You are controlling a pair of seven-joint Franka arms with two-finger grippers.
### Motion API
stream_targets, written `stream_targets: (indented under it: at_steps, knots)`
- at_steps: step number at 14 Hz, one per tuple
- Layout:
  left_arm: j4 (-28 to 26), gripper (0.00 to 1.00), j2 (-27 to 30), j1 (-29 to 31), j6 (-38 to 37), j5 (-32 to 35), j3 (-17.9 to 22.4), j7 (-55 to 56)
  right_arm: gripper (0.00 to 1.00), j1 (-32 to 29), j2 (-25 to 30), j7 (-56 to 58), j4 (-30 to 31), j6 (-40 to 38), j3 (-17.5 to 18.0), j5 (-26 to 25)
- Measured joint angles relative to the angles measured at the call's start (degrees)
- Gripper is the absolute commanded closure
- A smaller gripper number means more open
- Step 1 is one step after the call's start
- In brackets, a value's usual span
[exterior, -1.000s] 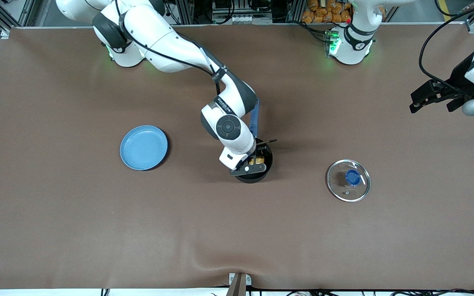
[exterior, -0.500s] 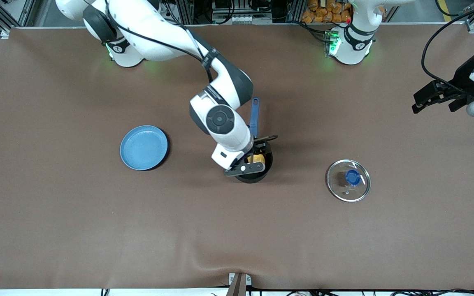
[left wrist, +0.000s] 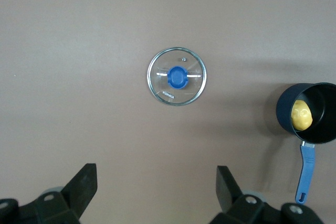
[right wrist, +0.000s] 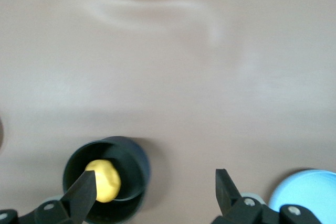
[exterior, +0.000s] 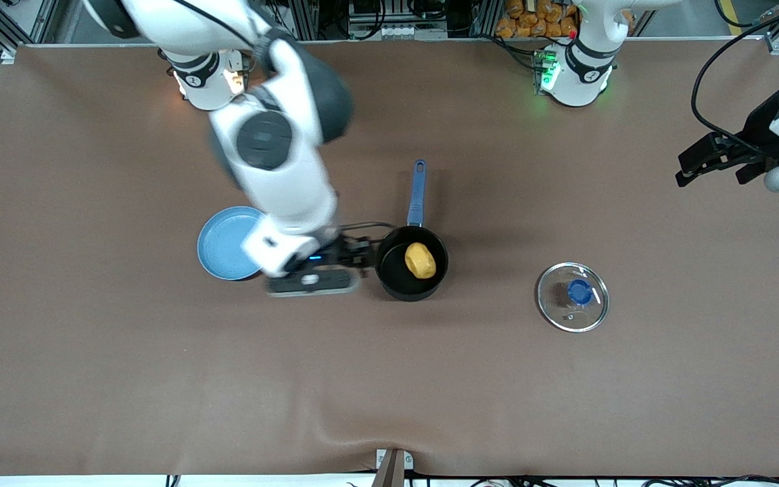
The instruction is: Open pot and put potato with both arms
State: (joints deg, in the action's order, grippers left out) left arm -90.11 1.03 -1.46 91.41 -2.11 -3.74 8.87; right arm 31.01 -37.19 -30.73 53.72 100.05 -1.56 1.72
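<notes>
The black pot (exterior: 411, 281) stands uncovered mid-table, its blue handle (exterior: 418, 193) pointing toward the robots' bases. The yellow potato (exterior: 420, 260) lies inside it. My right gripper (exterior: 335, 267) is open and empty, up in the air over the table between the pot and the plate. Its wrist view shows the pot (right wrist: 128, 158) with the potato (right wrist: 105, 179) by one fingertip of the open gripper (right wrist: 155, 182). My left gripper (exterior: 709, 169) is open and empty, waiting high over the left arm's end of the table. Its view (left wrist: 156, 174) shows the pot (left wrist: 315, 95) and potato (left wrist: 301, 115) far off.
A glass lid with a blue knob (exterior: 573, 296) lies flat on the table beside the pot, toward the left arm's end, and shows in the left wrist view (left wrist: 177, 76). A light-blue plate (exterior: 224, 243) lies toward the right arm's end, partly under my right hand (right wrist: 307, 192).
My right gripper has let go of the potato in the pot, risen and swung away toward the plate. The left arm has barely moved.
</notes>
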Motion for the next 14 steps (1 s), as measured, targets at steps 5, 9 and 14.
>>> stream_targets:
  at_steps: [5,9,14]
  knots:
    - [0.0,0.0,-0.13,0.05,0.0,-0.01,0.04,0.0,0.0,-14.7,9.36,1.23,-0.14,-11.22,10.46,-0.17]
    - [0.0,0.0,-0.16,0.06,0.0,-0.02,0.05,0.0,0.0,-22.44,13.7,21.28,-0.04,-20.44,10.99,-2.12]
    - [0.0,0.0,-0.17,0.06,0.0,-0.03,0.05,0.0,0.0,-29.66,19.31,26.45,3.69,-28.08,10.19,-2.19]
